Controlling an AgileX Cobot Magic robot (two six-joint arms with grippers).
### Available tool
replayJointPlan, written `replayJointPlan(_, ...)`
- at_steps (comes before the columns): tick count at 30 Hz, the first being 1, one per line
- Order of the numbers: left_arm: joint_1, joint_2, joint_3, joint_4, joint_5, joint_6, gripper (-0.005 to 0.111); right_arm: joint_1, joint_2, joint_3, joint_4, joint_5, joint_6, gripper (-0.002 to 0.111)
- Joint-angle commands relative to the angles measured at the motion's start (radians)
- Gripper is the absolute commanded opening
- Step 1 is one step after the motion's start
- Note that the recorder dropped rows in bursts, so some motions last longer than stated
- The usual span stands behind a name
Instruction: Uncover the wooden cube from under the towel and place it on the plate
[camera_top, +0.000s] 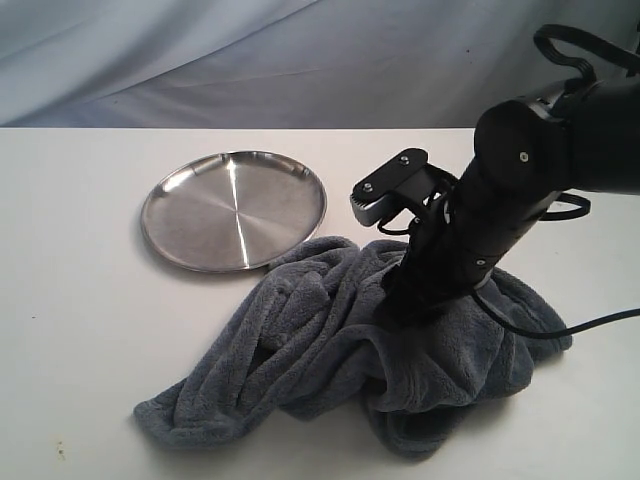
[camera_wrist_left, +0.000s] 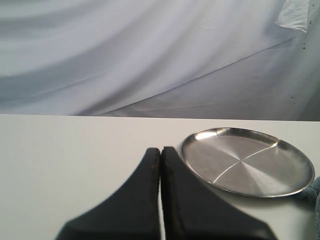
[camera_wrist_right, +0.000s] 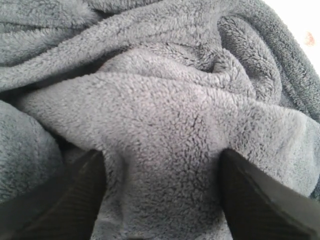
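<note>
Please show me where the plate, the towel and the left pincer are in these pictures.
plate (camera_top: 235, 210), exterior view, on its bare shiny middle.
towel (camera_top: 330, 340), exterior view, on a grey fold near its middle.
left pincer (camera_wrist_left: 160, 150), left wrist view, at the seam between its closed fingertips.

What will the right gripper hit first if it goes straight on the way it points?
The towel: the right gripper points into a raised fold lying between its fingers. What lies under that fold is hidden.
</note>
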Motion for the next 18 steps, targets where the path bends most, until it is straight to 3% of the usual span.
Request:
replayJointPlan(1, -0.001, -0.002, 0.004, 0.001, -0.004, 0.0, 0.001, 0.001, -0.001, 0.005, 0.013, 0.022, 0.006, 0.047)
replayJointPlan(10, -0.001, -0.002, 0.004, 0.001, -0.004, -0.003, 0.001, 0.001, -0.014, 0.005, 0.014, 0.028, 0.006, 0.0)
replayJointPlan(18, -0.001, -0.002, 0.004, 0.001, -0.004, -0.003, 0.001, 0.001, -0.196, 0.005, 0.04, 0.006, 0.006, 0.0)
